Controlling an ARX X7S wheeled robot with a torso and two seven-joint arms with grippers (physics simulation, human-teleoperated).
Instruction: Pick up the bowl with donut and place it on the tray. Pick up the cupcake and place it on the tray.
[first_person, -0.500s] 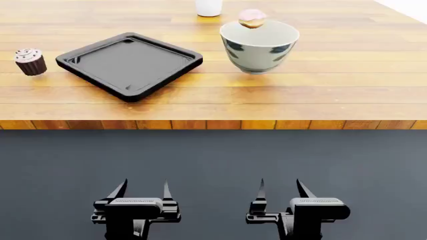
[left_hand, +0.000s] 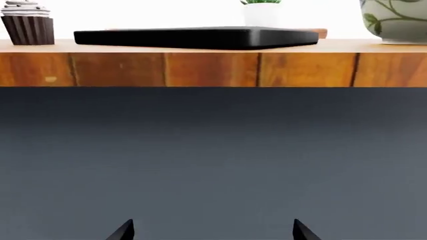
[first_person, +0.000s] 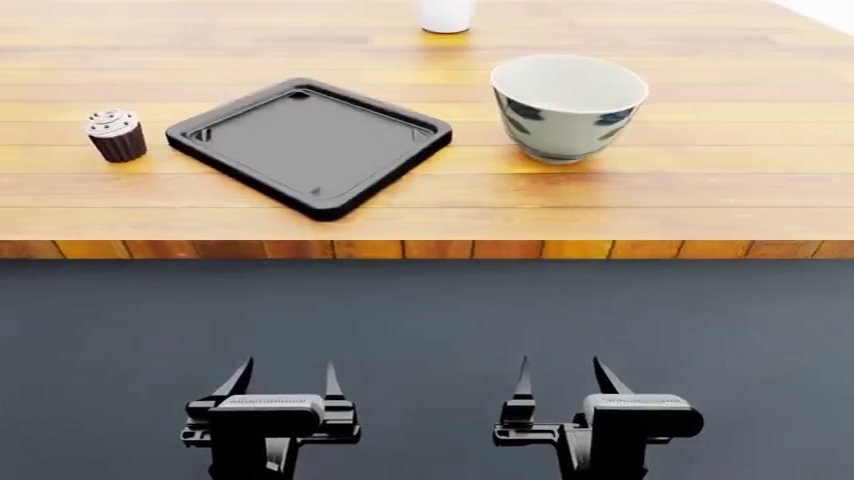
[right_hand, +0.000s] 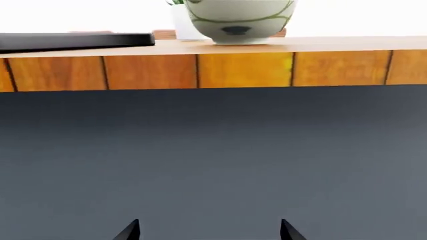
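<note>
The bowl (first_person: 570, 108) stands on the right of the wooden table, pale with dark leaf marks; no donut shows in or near it. The black tray (first_person: 300, 140) lies to its left, empty. The cupcake (first_person: 116, 135) stands left of the tray. My left gripper (first_person: 287, 368) and right gripper (first_person: 561, 365) are both open and empty, low over the dark floor, well short of the table. The left wrist view shows the cupcake (left_hand: 27, 24), tray (left_hand: 193, 37) and bowl (left_hand: 397, 22) edge-on. The right wrist view shows the bowl (right_hand: 240, 19) and tray (right_hand: 73, 41).
A small white plant pot (first_person: 446, 14) stands at the back of the table, behind and between tray and bowl. The table's front edge (first_person: 427, 248) runs across the view between the grippers and the objects. Dark grey floor lies under both grippers.
The head view has shifted, so the table things sit lower and further right in the picture. The donut seen above the bowl's rim before no longer shows. Both grippers are unchanged.
</note>
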